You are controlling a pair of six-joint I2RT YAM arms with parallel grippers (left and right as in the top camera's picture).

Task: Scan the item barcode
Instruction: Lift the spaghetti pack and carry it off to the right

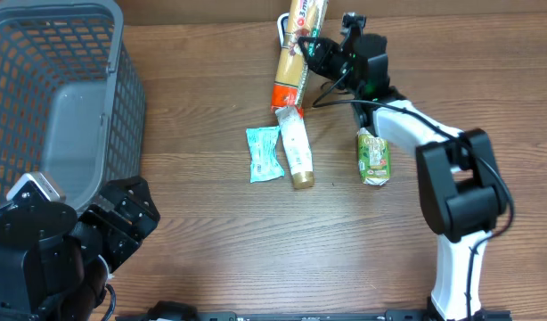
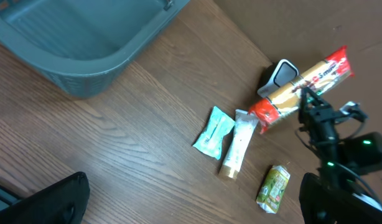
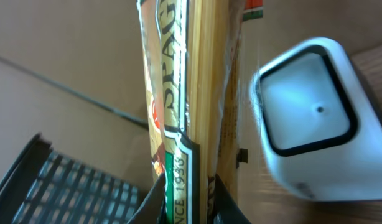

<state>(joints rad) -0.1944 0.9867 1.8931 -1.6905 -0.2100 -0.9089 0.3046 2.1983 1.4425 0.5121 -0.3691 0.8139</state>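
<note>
Running lengthwise just beside the white barcode scanner (image 3: 306, 121) with its dark-framed window, at the far edge of the brown wooden table (image 1: 211, 241), the long yellow-and-red plastic spaghetti packet (image 3: 191, 93) is presumably held there to bring its barcode, not visible here, before that window. The right gripper (image 1: 309, 49) is clamped across the packet, its arm stretched far forward. The left gripper (image 1: 122, 218) hovers high beside the grey plastic basket (image 1: 122, 107), fingers wide apart.

Yellow spaghetti packet (image 1: 296, 53) with red ends and a green-and-white band; white, dark-rimmed scanner (image 3: 306, 124); grey lattice basket (image 1: 122, 107); teal sachet (image 1: 264, 153); white, gold-capped tube (image 1: 296, 147); green carton (image 1: 373, 156); brown wood-grain tabletop (image 1: 211, 223).
</note>
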